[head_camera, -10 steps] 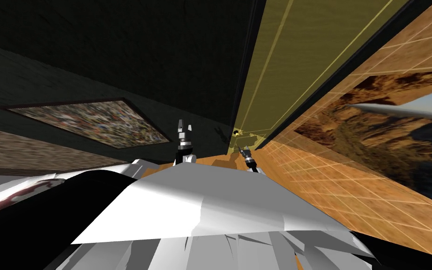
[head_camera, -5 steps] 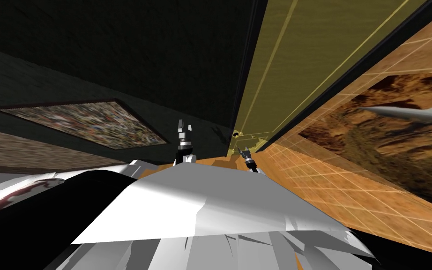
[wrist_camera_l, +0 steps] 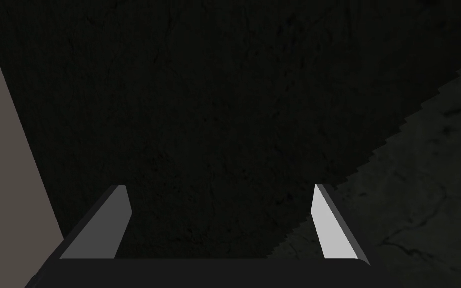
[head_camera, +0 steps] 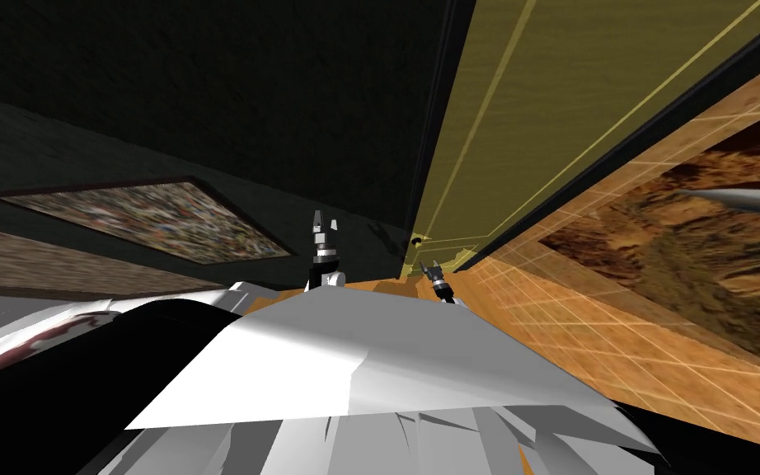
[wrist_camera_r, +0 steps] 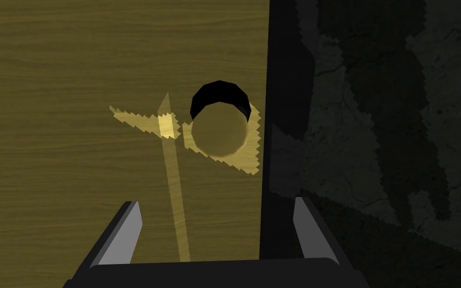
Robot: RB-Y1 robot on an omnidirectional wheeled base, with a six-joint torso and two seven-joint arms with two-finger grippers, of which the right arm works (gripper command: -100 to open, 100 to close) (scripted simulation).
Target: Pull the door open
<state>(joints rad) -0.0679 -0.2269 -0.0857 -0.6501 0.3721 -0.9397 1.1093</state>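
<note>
I noted the olive wood-grain door (head_camera: 551, 91) in the head view's upper right, judged rigid and heavy-swinging; its smooth round knob (wrist_camera_r: 219, 131), by the door's edge just ahead of my wide-open, empty right gripper (wrist_camera_r: 215, 202), was the sole hold, the left gripper (wrist_camera_l: 219, 186) idle, also wide.

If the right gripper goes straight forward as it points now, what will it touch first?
Probably the round knob on the olive door, which sits straight ahead of the open right gripper; depth is unclear.
</note>
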